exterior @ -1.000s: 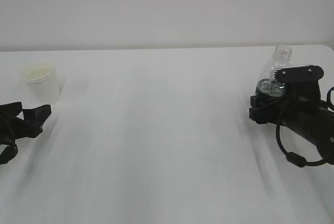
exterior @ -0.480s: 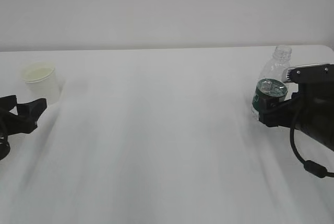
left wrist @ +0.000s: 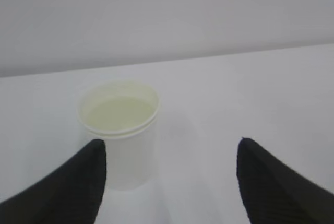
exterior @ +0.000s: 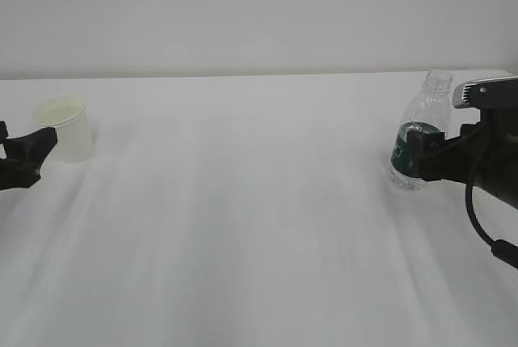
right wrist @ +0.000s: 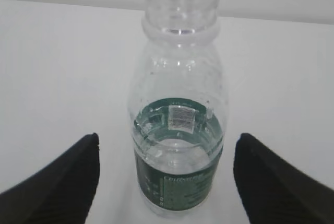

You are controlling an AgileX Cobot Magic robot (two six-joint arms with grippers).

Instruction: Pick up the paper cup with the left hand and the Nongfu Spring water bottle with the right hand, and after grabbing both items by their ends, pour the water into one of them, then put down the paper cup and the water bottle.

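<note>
**Standing apart: both grippers open, cup and bottle upright on the table**

Starting at the left gripper (left wrist: 169,179): the wrist view shows two matte black, finely ribbed fingers (left wrist: 70,187) spread wide, both cut off by the bottom edge. Nothing is held. The paper cup (left wrist: 119,130) stands upright just ahead, nearer the left-hand finger than the other; whether that finger touches it is hard to tell. Cup is white, rolled rim, pale cream inside, tapering downward. Its contents cannot be made out.

Exterior view: the left hand (exterior: 24,157) pokes in from the frame's left edge, mostly cropped, with its tip overlapping the paper cup (exterior: 66,129) at the wall. The plain white table (exterior: 243,201) looks soft and smeared.

Right gripper (right wrist: 167,177): same black ribbed fingers (right wrist: 279,182), spread wide, gripping nothing. The Nongfu Spring water bottle (right wrist: 179,125) stands upright between and beyond them, with clear gaps either side. Clear ribbed plastic, open threaded neck, dark green label band. Water (right wrist: 177,148) surface shows inside at label height, seen only in this view.

Exterior view: the right hand (exterior: 473,157) sits at the right edge, with a grey plate on top and a black cable looping below. It hides the right side of the bottle (exterior: 419,133); the finger gap cannot be read here.
</note>
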